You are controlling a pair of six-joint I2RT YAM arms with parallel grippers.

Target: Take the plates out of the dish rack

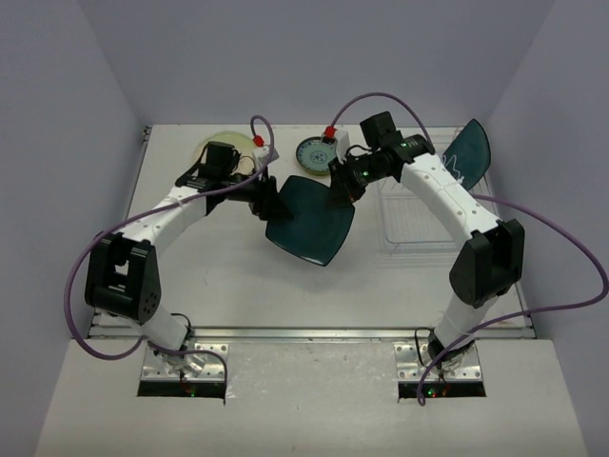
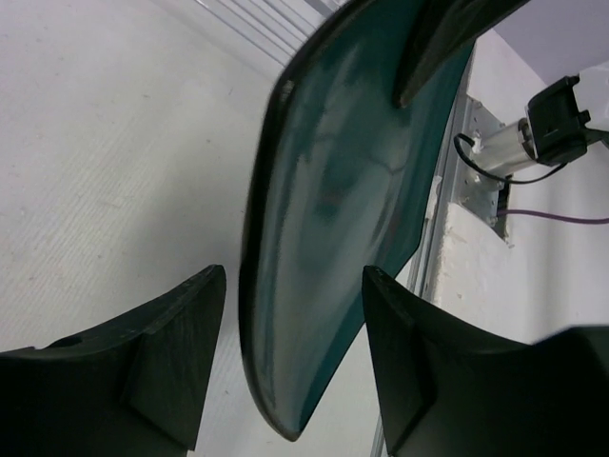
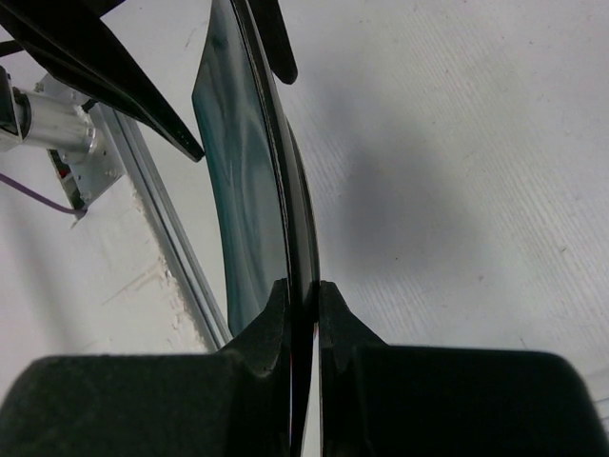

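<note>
Right end effector (image 3: 304,295) clamped on rim of dark plate (image 1: 309,221); left end effector (image 2: 293,286) apart, straddling its opposite edge. If I release right early, plate drops.

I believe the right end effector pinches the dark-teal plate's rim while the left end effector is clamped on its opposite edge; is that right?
Not quite: the left wrist view shows the left end effector open, fingers either side of the dark-teal plate, not clamped. Otherwise yes.

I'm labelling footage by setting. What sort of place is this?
Likely a robotics test cell, not a kitchen: a white table boxed in by plain walls, with a left arm and right arm bolted at its near edge.
</note>
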